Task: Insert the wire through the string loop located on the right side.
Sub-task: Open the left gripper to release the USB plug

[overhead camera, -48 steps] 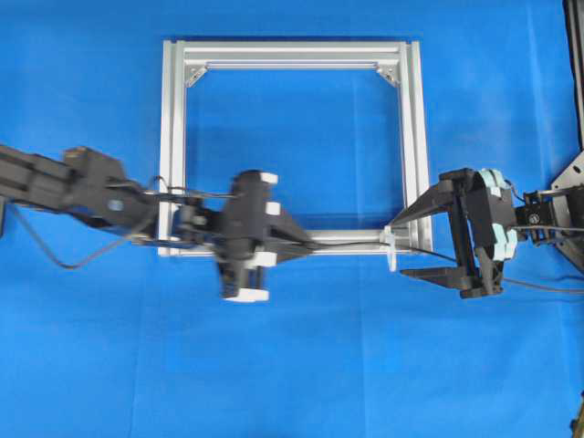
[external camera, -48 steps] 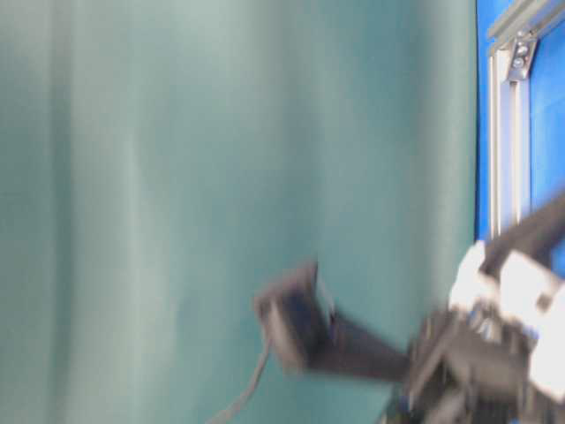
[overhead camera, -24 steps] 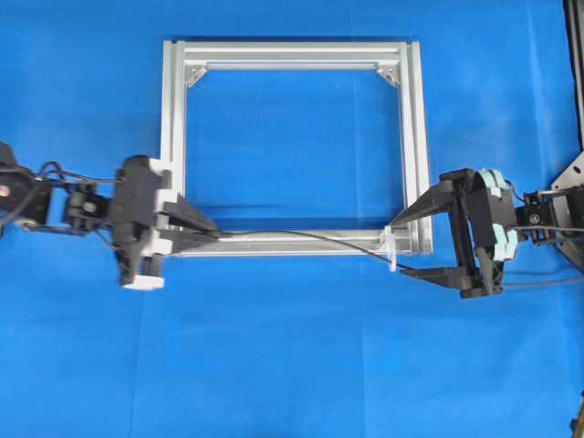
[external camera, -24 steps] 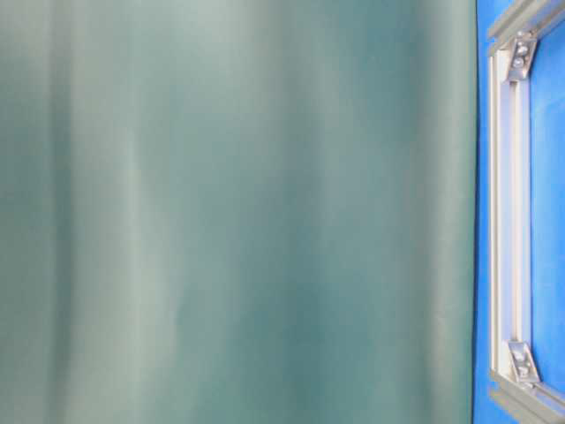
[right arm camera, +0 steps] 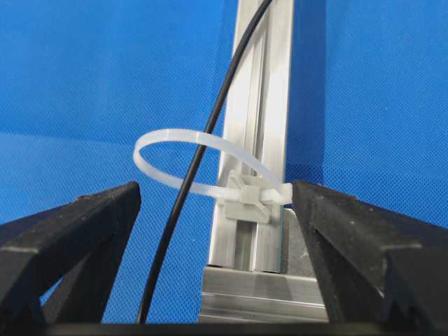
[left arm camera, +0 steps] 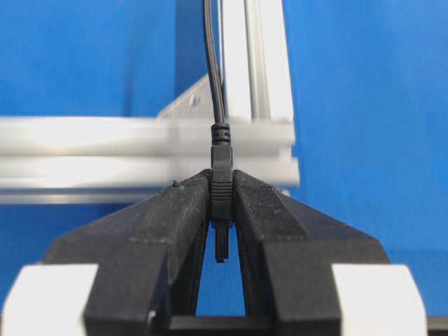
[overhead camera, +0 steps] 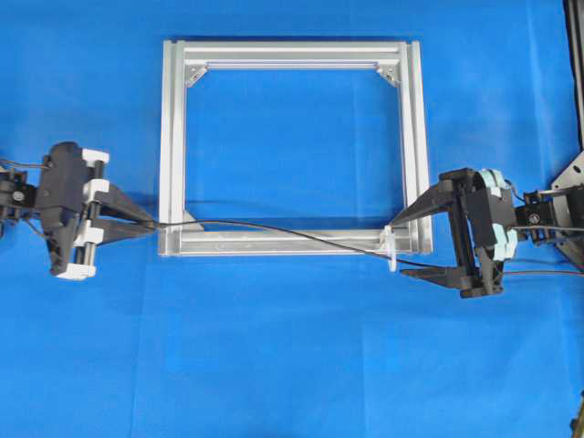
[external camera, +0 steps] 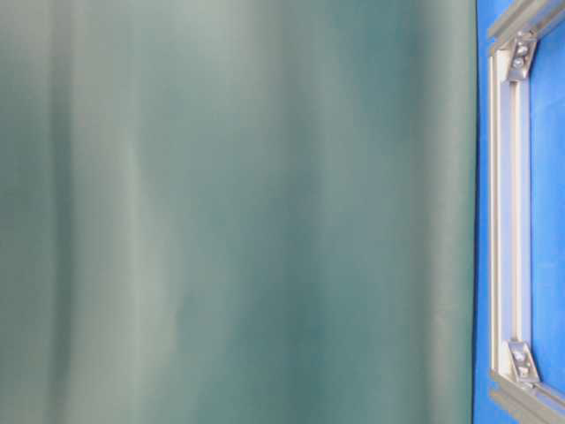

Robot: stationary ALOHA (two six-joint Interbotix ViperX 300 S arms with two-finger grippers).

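The wire [overhead camera: 283, 234] is a thin black cable lying along the front bar of the aluminium frame [overhead camera: 173, 137]. It runs through the string loop [overhead camera: 391, 250], a whitish tie at the frame's front right corner, and trails off to the right. My left gripper [overhead camera: 151, 228] sits just outside the frame's left edge. In the left wrist view it [left arm camera: 222, 180] is shut on the wire's plug [left arm camera: 221, 171]. My right gripper [overhead camera: 400, 247] stands open with a finger on either side of the loop. In the right wrist view the wire [right arm camera: 210, 126] crosses the loop [right arm camera: 175, 133] between the open fingers [right arm camera: 77, 231].
The square frame lies flat on the blue cloth, with corner brackets [overhead camera: 196, 75] inside it. A black stand [overhead camera: 575, 82] rises at the right edge. The table-level view shows mostly a teal curtain and one side of the frame [external camera: 503, 221].
My left gripper has moved left with the plug, from the middle of the front bar to beyond the frame's left edge, drawing the wire along. The right gripper has not moved.
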